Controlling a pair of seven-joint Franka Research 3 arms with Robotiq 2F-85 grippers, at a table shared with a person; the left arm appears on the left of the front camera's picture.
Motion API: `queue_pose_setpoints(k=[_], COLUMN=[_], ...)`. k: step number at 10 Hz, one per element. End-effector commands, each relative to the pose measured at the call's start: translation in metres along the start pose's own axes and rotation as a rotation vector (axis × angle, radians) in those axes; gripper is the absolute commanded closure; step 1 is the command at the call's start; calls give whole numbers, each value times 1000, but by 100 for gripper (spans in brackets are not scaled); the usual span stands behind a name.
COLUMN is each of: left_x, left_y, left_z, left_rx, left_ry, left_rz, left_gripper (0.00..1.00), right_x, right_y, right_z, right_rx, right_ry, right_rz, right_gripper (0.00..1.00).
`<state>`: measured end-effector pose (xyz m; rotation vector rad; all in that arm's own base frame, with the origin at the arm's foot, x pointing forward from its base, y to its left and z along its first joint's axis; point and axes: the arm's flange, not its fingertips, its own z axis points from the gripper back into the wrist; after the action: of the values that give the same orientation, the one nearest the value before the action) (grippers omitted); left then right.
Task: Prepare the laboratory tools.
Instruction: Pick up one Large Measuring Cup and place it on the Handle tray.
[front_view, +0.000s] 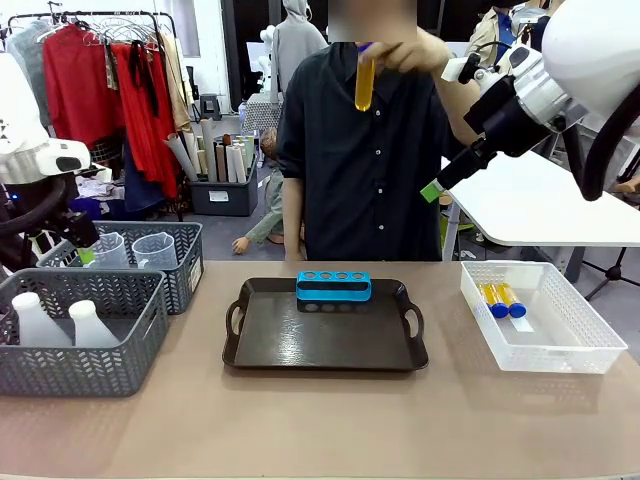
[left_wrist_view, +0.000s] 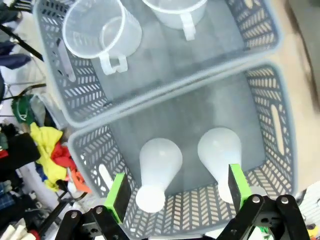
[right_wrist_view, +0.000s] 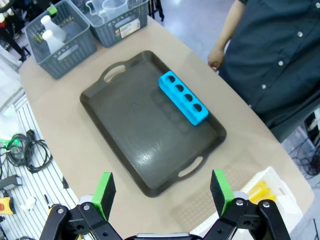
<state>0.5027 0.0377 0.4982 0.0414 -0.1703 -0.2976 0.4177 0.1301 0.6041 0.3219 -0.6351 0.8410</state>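
Observation:
Across the table a person's hand holds a blue-capped tube of amber liquid (front_view: 365, 82) upright at chest height. Two more such tubes (front_view: 503, 299) (right_wrist_view: 261, 191) lie in the clear white bin (front_view: 570, 340). My left gripper (left_wrist_view: 178, 190) hangs open above the front grey basket (front_view: 90, 370), where two white conical flasks (left_wrist_view: 159, 162) (front_view: 35, 322) stand. Two clear handled beakers (left_wrist_view: 100, 32) (front_view: 155, 250) sit in the basket behind. My right gripper (right_wrist_view: 162, 192) is open and empty, held high over the table's right side. The tray (right_wrist_view: 145, 135) lies to the left of it.
A dark tray (front_view: 330, 345) lies mid-table with a blue four-hole tube rack (front_view: 333, 286) (right_wrist_view: 182, 97) at its far edge. The two grey baskets (right_wrist_view: 60, 37) stand at the left. The person stands just behind the far edge.

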Motion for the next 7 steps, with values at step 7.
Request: queue_pose_setpoints(k=[7], left_x=[82], left_y=[79], left_z=[-86], left_rx=[15], left_ry=[-97], left_rz=[205], left_gripper=[0], right_x=[-1], right_y=[0], right_z=[0], right_rx=[8], right_ry=[-6], right_rz=[-1], right_gripper=[0])
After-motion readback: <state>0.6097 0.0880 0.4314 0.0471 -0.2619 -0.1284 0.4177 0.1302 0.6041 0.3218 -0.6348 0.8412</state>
